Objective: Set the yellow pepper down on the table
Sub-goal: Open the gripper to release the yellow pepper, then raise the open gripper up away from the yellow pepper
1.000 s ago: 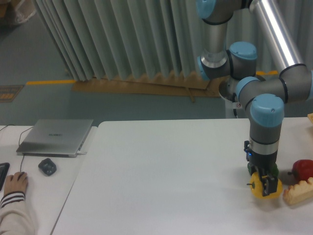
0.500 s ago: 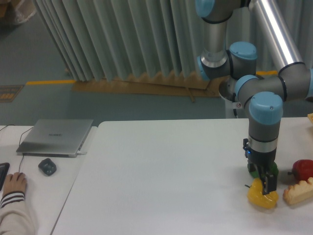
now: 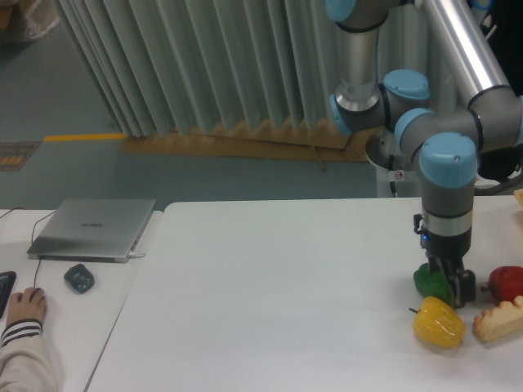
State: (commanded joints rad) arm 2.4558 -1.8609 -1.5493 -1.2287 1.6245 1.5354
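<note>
Lower left corner: a person's hand (image 3: 27, 304) in a striped cuff is resting on the smaller desk (image 3: 49, 286), next to a dark keyboard edge (image 3: 5, 290) at the frame's left border. Just right of it a dark mouse (image 3: 78, 278) is sitting, and behind that a closed silver laptop (image 3: 92, 229).

Lower right: the yellow pepper (image 3: 439, 322) is lying on the table (image 3: 270, 294), tipped, with its dark stem pointing to the left. Nothing is gripping it. Right of it, a tan jagged-edged object (image 3: 498, 319) is sitting at the frame's right edge, close to the pepper; touching or not, can't tell. Just behind that, the red pepper (image 3: 507, 283) is sitting near the right edge.

Directly behind the yellow pepper the green pepper (image 3: 431, 281) is sitting, partly covered by the gripper (image 3: 453, 287). The gripper is pointing straight down above and slightly behind the yellow pepper, with a visible gap between them. Its dark fingers (image 3: 465, 287) are overlapping the green pepper in the view; how far apart they are standing can't be told from this angle, and whether they are touching the green pepper can't be told either.

The arm (image 3: 445, 163) is rising from the gripper through blue-capped grey joints to the upper right of the frame. Far back: a teal floor (image 3: 163, 171) and a pleated grey-green curtain (image 3: 196, 65) across the top.
</note>
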